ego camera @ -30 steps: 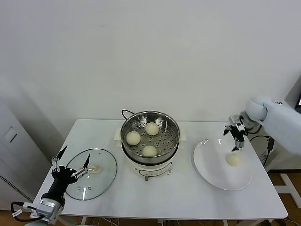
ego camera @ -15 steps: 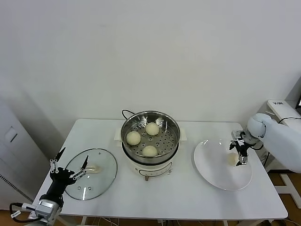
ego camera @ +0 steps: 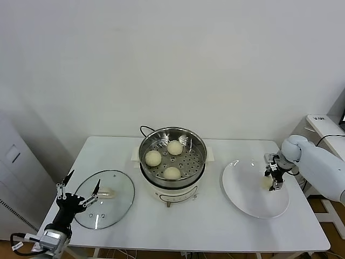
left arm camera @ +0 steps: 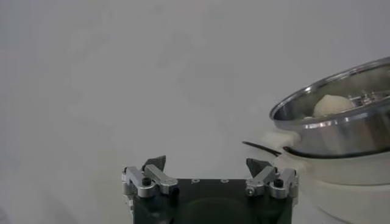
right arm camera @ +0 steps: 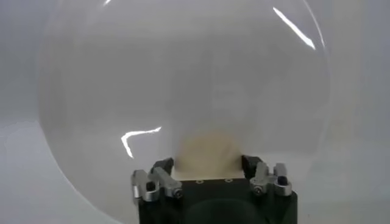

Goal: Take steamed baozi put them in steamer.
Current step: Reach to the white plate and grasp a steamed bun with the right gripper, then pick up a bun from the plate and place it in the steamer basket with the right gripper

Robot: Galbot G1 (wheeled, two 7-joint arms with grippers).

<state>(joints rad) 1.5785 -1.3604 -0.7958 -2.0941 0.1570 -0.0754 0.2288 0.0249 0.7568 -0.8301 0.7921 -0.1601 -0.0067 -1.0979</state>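
Note:
Three cream-white baozi lie in the steel steamer on its cream-white pot at the table's middle. The fourth baozi lies on the white plate at the right. My right gripper is low over the plate and open, with this baozi between its fingers. My left gripper is open and empty at the front left, beside the glass lid. The left wrist view shows the steamer with one baozi in it.
A round glass lid lies flat on the table's front left. The pot's black wire handle sticks out behind the steamer. The plate fills the right wrist view. White equipment stands past the table's right edge.
My right gripper has come down and slightly right onto the plate, and now has its fingers either side of the baozi. The left arm has hardly moved.

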